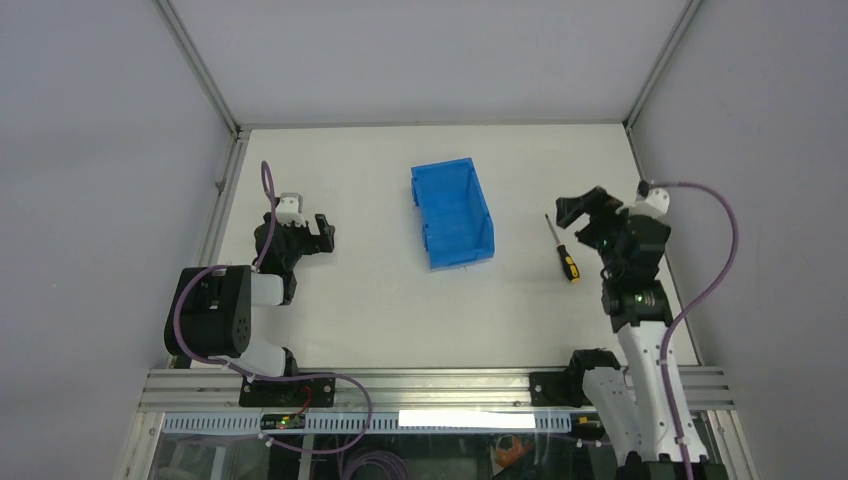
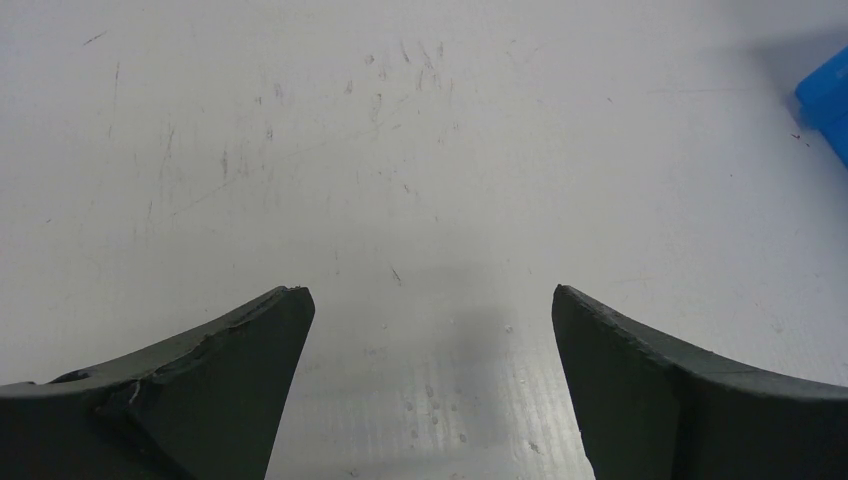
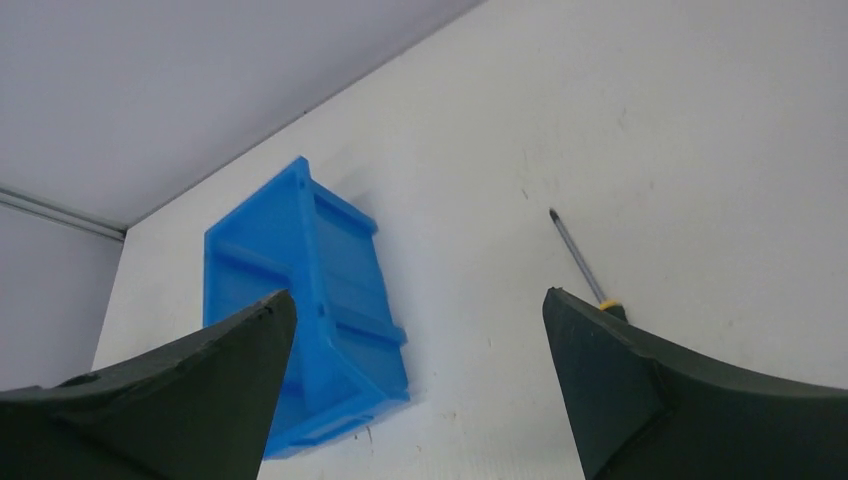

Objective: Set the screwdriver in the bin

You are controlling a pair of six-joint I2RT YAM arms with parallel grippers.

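The blue bin (image 1: 452,213) stands in the middle of the table, its low sloped end toward the arms. To its right the screwdriver (image 1: 562,248) lies flat on the table with its yellow-and-black handle nearest the arms. My right gripper (image 1: 578,208) hovers open just right of the screwdriver and holds nothing. In the right wrist view the bin (image 3: 300,300) is on the left. The screwdriver shaft (image 3: 578,258) shows on the right there, and my right finger hides most of its handle. My left gripper (image 1: 326,232) is open and empty, left of the bin.
Grey walls and aluminium frame rails (image 1: 200,70) enclose the white table (image 1: 400,320). In the left wrist view, a corner of the bin (image 2: 828,100) shows at the right edge, and the left gripper (image 2: 430,295) hangs over bare scratched tabletop.
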